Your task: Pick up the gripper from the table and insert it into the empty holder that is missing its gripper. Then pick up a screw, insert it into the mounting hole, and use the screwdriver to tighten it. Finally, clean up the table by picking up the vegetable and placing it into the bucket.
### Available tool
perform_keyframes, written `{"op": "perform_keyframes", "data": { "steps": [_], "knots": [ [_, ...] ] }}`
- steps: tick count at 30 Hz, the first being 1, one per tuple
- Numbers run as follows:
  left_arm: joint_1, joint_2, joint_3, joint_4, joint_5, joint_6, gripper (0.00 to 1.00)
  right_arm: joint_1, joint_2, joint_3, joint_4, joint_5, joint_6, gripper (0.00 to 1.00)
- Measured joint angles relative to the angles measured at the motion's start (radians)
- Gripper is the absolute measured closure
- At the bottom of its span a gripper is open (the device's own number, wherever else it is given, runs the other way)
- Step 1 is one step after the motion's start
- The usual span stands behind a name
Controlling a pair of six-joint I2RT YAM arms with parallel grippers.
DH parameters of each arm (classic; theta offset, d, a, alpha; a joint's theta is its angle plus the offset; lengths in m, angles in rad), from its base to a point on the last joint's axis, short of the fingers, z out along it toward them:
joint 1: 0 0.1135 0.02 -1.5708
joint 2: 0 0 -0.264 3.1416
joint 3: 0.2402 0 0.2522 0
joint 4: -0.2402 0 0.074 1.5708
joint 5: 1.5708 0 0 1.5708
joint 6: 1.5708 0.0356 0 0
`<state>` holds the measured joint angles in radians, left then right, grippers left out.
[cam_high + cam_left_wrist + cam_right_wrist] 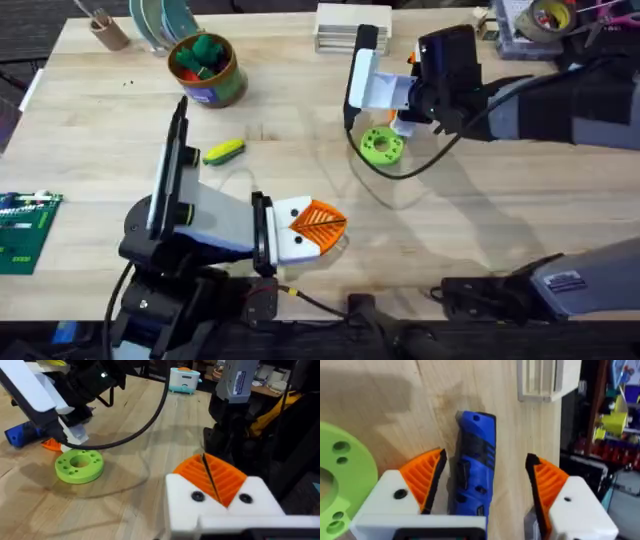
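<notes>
The blue screwdriver point(475, 465) lies flat on the table beside the green disc point(381, 146), lengthwise between the right gripper point(485, 477)'s wide-open orange pads, untouched. The left gripper point(318, 227) rests near the table's front edge, pads pressed together on nothing.

White hands point(318, 228) with orange ribbed pads point(426, 476)

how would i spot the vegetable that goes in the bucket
Start at the bucket, the round golden tin with a blue label near the table's far left. Come toward the near edge to the vegetable, lying alone on bare wood: yellow and green, oblong, unlike the dark green and red toys inside the tin.
</notes>
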<state>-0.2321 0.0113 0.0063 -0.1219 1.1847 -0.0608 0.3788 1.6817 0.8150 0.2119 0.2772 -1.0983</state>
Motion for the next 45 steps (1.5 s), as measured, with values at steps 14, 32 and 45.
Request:
{"op": "perform_keyframes", "data": {
  "steps": [14, 32, 45],
  "knots": [
    [0.000, 0.000, 0.000, 0.000, 0.000, 0.002, 0.481, 0.006, -0.192, 0.000, -0.005, 0.165, 0.440, 0.009],
    [0.000, 0.000, -0.001, 0.068, -0.058, 0.001, 0.007, 0.049, -0.342, 0.000, -0.237, 0.144, 1.006, 0.009],
    [0.018, 0.074, 0.293, -0.281, -0.606, 0.033, 0.009, 0.048, -0.342, 0.000, -0.250, 0.144, 1.100, 0.010]
  ]
}}
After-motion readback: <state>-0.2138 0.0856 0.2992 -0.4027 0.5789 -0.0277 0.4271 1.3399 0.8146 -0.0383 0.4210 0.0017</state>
